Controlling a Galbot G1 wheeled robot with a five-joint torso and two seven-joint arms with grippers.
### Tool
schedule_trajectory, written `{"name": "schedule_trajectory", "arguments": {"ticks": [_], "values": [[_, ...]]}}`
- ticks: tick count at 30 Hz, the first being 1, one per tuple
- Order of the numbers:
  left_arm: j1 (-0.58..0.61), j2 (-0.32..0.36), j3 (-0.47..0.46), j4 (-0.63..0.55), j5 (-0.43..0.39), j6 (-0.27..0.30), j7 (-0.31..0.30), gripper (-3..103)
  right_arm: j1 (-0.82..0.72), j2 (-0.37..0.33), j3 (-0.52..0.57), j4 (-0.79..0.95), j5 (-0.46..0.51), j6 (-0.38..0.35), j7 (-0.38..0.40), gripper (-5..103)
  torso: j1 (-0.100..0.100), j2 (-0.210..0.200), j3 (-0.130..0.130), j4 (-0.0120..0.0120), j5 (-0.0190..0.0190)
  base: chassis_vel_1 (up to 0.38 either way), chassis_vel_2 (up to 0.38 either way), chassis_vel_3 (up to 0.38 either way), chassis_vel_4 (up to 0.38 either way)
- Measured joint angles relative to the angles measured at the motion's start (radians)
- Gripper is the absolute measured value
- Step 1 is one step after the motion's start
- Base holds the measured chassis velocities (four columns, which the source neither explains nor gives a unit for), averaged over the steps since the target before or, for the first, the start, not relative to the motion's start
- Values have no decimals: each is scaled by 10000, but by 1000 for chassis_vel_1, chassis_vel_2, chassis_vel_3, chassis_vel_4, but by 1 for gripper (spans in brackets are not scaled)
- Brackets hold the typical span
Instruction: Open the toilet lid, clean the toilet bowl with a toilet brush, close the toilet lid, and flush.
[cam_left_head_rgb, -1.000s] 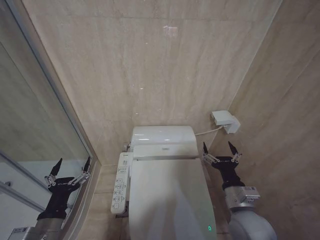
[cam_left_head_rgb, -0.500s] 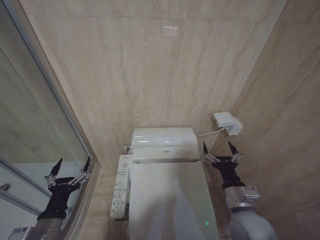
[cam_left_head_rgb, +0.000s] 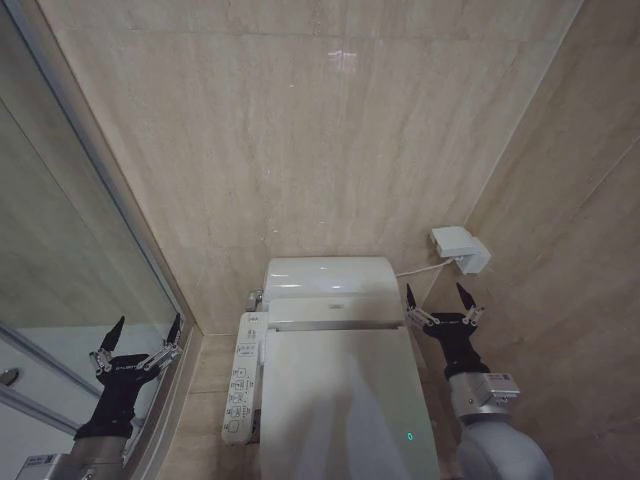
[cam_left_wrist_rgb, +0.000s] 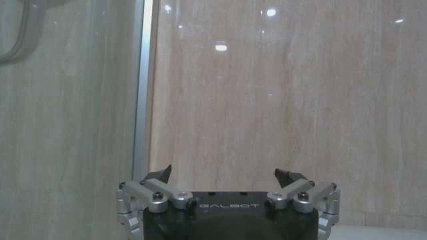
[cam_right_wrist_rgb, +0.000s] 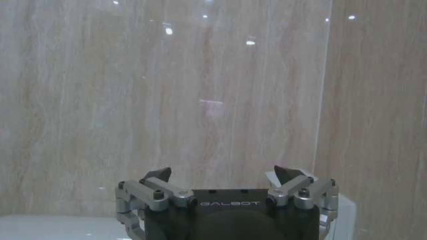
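Observation:
The toilet lid (cam_left_head_rgb: 340, 400) is a glossy white cover lying shut, low in the middle of the head view. It covers the toilet bowl. A white button panel (cam_left_head_rgb: 243, 375) runs along the toilet's left side. The toilet brush is out of view. My left gripper (cam_left_head_rgb: 147, 320) is held up, open and holding nothing, left of the toilet beside the glass partition. It faces the wall in the left wrist view (cam_left_wrist_rgb: 223, 170). Just right of the lid's hinge end, my right gripper (cam_left_head_rgb: 435, 290) stands open with nothing in it. Its own view has it facing the wall corner (cam_right_wrist_rgb: 221, 169).
The white tank housing (cam_left_head_rgb: 328, 275) sits behind the lid against the beige tiled wall. A white wall box (cam_left_head_rgb: 460, 248) with a cable hangs to its right. A glass shower partition (cam_left_head_rgb: 70, 250) with a metal frame closes off the left side. The right wall stands close.
The whole picture has shifted slightly, so the camera has moved a little. Both grippers hold the same open pose and the lid stays shut.

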Motion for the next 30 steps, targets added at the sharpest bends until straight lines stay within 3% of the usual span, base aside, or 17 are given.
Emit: {"name": "schedule_trajectory", "arguments": {"ticks": [30], "values": [[-1, 0, 0, 0, 0, 0, 0, 100, 0, 0, 0, 1, 0, 0, 0, 100, 0, 0, 0, -1, 0, 0, 0, 0, 0]]}}
